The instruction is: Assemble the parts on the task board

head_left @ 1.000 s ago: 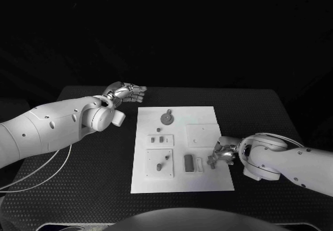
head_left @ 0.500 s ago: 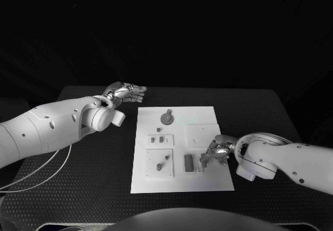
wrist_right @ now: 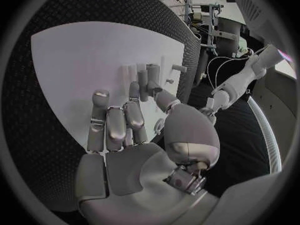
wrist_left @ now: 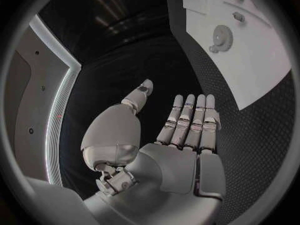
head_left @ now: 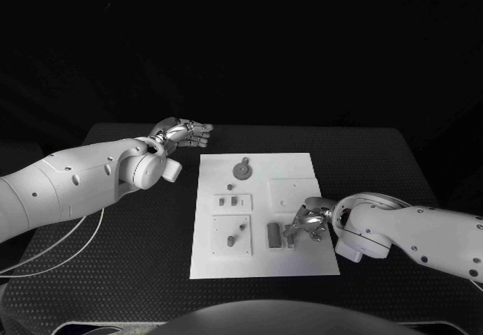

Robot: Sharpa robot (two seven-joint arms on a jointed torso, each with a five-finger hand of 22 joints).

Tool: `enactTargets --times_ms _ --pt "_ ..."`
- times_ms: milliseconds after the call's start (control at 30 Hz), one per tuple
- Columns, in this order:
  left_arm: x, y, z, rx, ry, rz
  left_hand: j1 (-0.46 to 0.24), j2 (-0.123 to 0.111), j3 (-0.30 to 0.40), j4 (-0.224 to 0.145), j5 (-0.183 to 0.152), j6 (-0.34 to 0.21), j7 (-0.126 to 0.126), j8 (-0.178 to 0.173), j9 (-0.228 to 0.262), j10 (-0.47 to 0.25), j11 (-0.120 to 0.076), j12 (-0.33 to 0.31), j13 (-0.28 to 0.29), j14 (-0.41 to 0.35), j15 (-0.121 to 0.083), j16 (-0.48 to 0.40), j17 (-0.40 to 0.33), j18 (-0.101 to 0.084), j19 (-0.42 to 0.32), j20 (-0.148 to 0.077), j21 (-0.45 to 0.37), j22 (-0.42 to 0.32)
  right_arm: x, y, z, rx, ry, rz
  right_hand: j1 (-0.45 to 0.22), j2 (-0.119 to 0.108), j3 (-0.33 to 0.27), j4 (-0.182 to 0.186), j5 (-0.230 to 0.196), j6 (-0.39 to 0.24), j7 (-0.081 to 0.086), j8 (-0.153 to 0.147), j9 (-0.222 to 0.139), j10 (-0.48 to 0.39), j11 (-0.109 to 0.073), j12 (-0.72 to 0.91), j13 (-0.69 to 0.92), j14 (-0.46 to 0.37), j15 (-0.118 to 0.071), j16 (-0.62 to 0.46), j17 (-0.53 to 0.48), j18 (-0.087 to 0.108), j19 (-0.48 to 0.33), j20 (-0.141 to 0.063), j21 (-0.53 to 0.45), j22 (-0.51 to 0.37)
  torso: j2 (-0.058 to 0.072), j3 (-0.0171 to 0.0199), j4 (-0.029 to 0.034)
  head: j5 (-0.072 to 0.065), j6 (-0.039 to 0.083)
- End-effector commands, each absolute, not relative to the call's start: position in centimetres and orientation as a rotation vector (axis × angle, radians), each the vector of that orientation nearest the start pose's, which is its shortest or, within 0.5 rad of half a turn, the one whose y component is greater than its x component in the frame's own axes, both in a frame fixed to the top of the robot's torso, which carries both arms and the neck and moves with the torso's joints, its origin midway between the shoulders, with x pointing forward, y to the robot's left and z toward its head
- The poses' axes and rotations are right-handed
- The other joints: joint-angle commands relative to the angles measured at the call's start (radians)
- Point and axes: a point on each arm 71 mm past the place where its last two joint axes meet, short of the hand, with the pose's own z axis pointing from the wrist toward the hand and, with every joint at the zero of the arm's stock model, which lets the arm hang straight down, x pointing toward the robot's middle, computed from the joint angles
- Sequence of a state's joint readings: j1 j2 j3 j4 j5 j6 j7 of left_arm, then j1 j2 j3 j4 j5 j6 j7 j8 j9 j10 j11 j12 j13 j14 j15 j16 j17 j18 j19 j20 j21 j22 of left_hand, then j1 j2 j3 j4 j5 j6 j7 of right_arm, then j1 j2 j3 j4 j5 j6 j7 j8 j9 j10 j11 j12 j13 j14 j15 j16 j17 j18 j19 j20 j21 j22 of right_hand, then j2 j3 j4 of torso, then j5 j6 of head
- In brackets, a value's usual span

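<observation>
Silver fingers of the right hand (head_left: 308,225) reach down onto the flat white rectangular task board (head_left: 302,162) near its right edge, their tips at a small grey upright part (wrist_right: 142,77) beside a dark grey rectangular block (head_left: 273,236). Whether they pinch that part or only touch it is hard to make out, since the fingers cover it. Other small grey pieces lie further up the board, among them a round grey disc (head_left: 241,168). Well apart, the left hand (head_left: 184,133) hovers over the black textured table (head_left: 121,230), fingers straight and holding nothing.
</observation>
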State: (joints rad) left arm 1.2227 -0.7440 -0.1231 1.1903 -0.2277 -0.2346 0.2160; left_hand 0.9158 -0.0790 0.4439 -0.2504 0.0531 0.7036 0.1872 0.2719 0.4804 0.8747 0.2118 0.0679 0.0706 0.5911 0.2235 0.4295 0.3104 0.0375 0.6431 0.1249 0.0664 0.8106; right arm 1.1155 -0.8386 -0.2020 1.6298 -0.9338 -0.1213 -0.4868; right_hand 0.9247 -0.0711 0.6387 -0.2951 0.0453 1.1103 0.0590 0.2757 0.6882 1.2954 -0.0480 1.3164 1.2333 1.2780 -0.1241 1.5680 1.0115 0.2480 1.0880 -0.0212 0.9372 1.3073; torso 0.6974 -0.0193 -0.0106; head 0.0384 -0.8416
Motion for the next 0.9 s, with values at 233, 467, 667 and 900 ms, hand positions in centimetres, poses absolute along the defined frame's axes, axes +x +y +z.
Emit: enactTargets --times_ms 233,467,667,900 --pt "53.65 25.73 -22.10 -0.979 1.633 -1.191 0.006 -0.007 0.003 0.003 -0.002 0.000 0.037 0.005 0.001 -0.009 0.000 0.000 -0.001 -0.008 0.001 -0.005 0.001 -0.003 -0.004 0.000 0.003 -0.001 40.25 -19.22 -30.96 0.369 2.466 0.513 0.040 0.037 -0.004 0.001 0.005 0.003 0.003 -0.001 0.000 -0.004 0.002 -0.008 -0.003 -0.005 -0.005 -0.002 -0.005 0.014 -0.003 0.001 0.002 0.015 0.000 -0.0010 -0.0004 0.002 -0.003" --pt "53.65 25.70 -22.10 -0.979 1.634 -1.192 0.006 -0.007 0.003 0.003 -0.002 0.000 0.037 0.006 0.001 -0.009 0.000 0.001 -0.001 -0.008 0.001 -0.005 0.002 -0.003 -0.004 0.000 0.003 -0.001 40.43 -19.35 -31.03 0.368 2.453 0.502 0.039 0.037 -0.004 0.000 0.005 0.003 0.003 -0.002 0.000 -0.004 0.002 -0.008 -0.003 -0.004 -0.005 -0.003 -0.004 0.014 -0.003 0.001 0.002 0.015 0.000 -0.0010 -0.0006 0.002 -0.002" --pt "53.65 25.74 -22.11 -0.979 1.633 -1.191 0.006 -0.007 0.003 0.003 -0.002 -0.001 0.037 0.006 0.001 -0.009 0.000 0.001 -0.001 -0.009 0.001 -0.005 0.002 -0.003 -0.004 0.000 0.003 -0.001 40.47 -19.31 -31.21 0.367 2.452 0.499 0.039 0.037 -0.005 0.000 0.005 0.003 0.003 -0.002 -0.001 -0.003 0.003 -0.008 -0.003 -0.005 -0.005 -0.003 -0.005 0.014 -0.004 0.001 0.002 0.015 0.000 -0.0009 0.0001 0.003 -0.003" --pt "53.65 25.75 -22.11 -0.980 1.634 -1.191 0.006 -0.007 0.003 0.004 -0.002 -0.001 0.037 0.006 0.001 -0.009 0.000 0.001 -0.001 -0.009 0.001 -0.005 0.002 -0.003 -0.004 0.000 0.003 -0.001 40.59 -19.37 -31.34 0.379 2.441 0.495 0.029 0.038 -0.011 0.002 0.005 0.002 0.005 -0.004 -0.003 -0.009 0.004 -0.015 -0.009 -0.008 -0.005 -0.004 -0.009 0.014 -0.005 0.004 0.000 0.014 0.000 -0.0014 0.0005 0.004 -0.003"
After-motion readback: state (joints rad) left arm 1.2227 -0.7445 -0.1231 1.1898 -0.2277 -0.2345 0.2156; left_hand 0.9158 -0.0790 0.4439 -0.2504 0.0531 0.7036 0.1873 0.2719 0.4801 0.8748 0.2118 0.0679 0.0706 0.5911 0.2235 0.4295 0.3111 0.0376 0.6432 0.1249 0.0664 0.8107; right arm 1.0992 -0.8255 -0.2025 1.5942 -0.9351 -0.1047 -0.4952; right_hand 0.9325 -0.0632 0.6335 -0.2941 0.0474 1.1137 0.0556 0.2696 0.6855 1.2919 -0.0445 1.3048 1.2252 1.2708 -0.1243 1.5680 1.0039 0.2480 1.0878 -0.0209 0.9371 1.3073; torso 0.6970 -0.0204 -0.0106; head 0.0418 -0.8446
